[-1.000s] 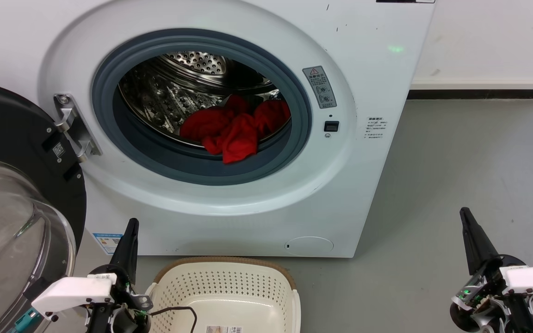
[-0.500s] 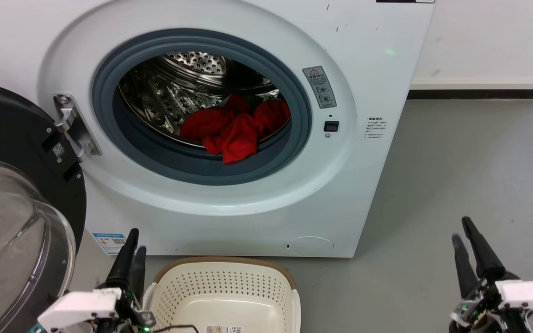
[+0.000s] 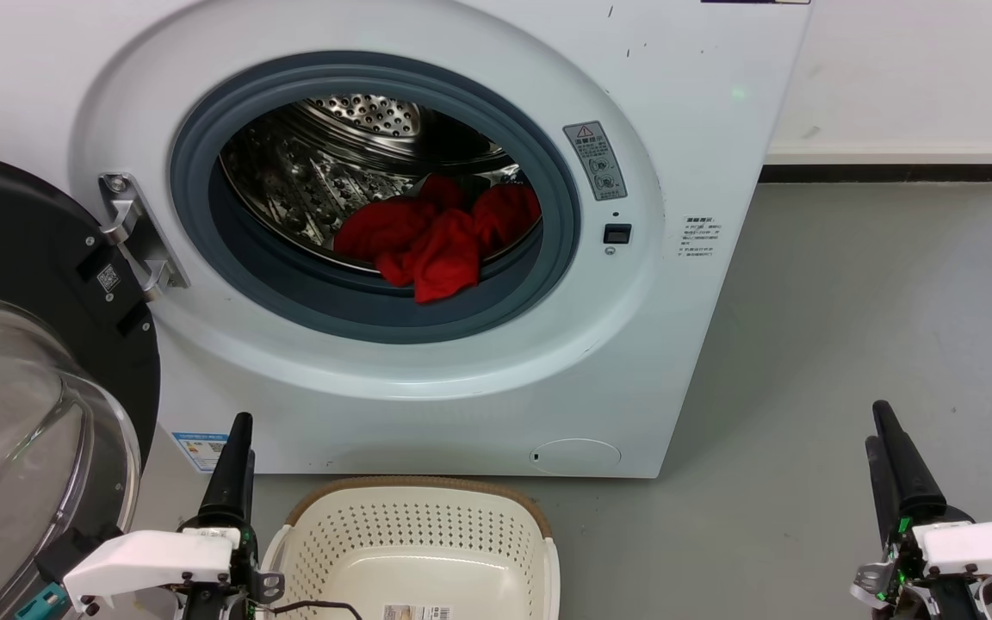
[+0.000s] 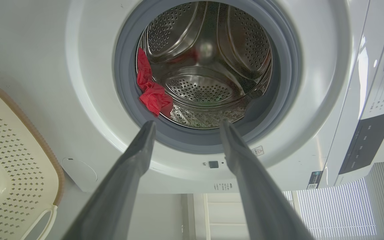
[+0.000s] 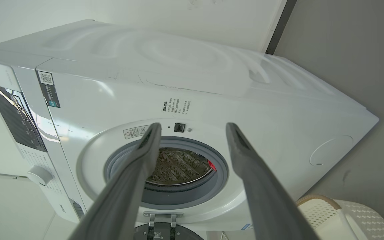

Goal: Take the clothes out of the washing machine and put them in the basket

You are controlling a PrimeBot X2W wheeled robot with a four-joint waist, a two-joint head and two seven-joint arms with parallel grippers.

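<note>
Red clothes point(image 3: 436, 241) in washing machine point(image 3: 703, 129), door point(image 3: 22, 258) open at L; L tool point(image 4: 187, 122), R tool point(image 5: 193, 125) spread, empty.

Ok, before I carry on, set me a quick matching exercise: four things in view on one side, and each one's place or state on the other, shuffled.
Things:
1. red clothes
2. basket
3. door
4. left gripper

Places or states:
A. on the floor in front of the washing machine
B. open, holding nothing
C. lying in the drum
D. swung open to the robot's left

Pairs: 1-C, 2-A, 3-D, 4-B.
</note>
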